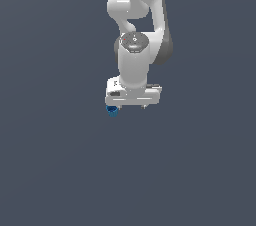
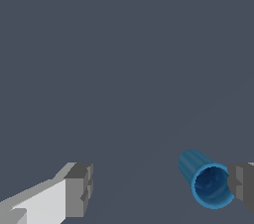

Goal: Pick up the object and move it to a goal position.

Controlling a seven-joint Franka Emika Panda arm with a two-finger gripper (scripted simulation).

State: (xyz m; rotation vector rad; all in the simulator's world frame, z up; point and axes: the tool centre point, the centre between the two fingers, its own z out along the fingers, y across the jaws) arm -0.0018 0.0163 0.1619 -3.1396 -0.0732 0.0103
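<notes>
The object (image 1: 112,111) is a tiny bright blue stubby cylinder, hollow at one end. In the exterior view it stands on the grey floor just under the end of the white gripper (image 1: 129,106) nearest that view's left. In the wrist view the object (image 2: 206,182) stands upright between the two fingers, right against one grey fingertip (image 2: 242,184) and far from the other fingertip (image 2: 79,189). The gripper (image 2: 159,188) is open wide and grips nothing. In the exterior view both jaws stand to the right of the object, low near the floor.
The white arm (image 1: 135,30) rises behind the gripper toward the top of the exterior view. A plain dark grey floor (image 1: 60,170) lies all around. No other object or goal marker shows.
</notes>
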